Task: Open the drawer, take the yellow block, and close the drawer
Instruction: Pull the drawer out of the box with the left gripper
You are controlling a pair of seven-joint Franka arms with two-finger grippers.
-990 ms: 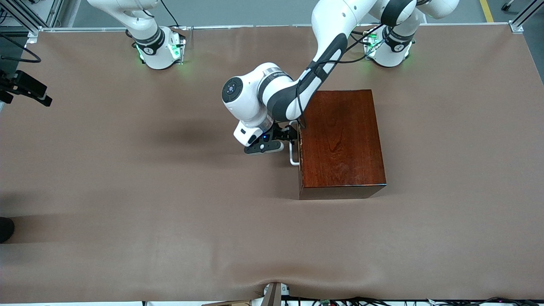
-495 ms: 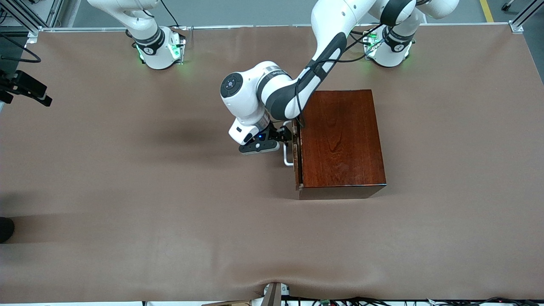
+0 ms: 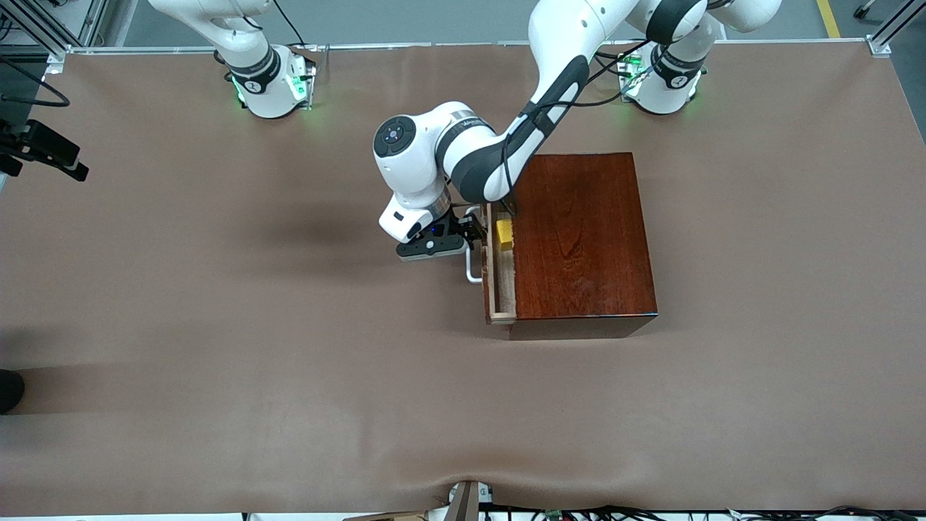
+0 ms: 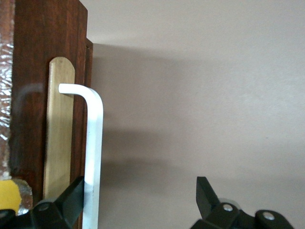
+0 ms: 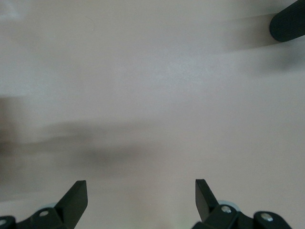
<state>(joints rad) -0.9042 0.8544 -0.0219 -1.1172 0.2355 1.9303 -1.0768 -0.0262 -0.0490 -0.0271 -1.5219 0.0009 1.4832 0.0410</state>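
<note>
**A:** Where does the left pincer [image 3: 472,236] stand against the drawer [image 3: 499,271] of the dark reddish-brown polished wooden box [image 3: 582,239]?

**B:** At the white loop handle [image 3: 474,260], on the side of the box that faces the right arm's end of the tabletop [image 3: 217,325]. In the left wrist view its fingers are spread wide: one fingertip [image 4: 76,193] is tucked between the white bar [image 4: 93,157] and the pale wooden plate [image 4: 59,129] on the drawer front, the other fingertip [image 4: 205,195] is well clear over bare tabletop. So it hooks the handle rather than clamping it.

**A:** And the drawer?

**B:** Partly out; a narrow strip of pale light-wood interior shows.

**A:** The small bright yellow cube [image 3: 504,234]?

**B:** In that open strip, close to the edge of the box top. It lies just past the drawer front from the pincer, toward the box. A corner of the cube [image 4: 9,195] shows in the left wrist view, beside the hooked finger.

**A:** What does the next move turn on?

**B:** I judge the drawer's travel runs toward the right arm's end, so more pulling that way would give room above the cube. The left arm is much nearer.

**A:** The right pincer [image 5: 138,200]?

**B:** Its arm waits; the pincer is released, over bare tabletop, holding nothing.
</note>
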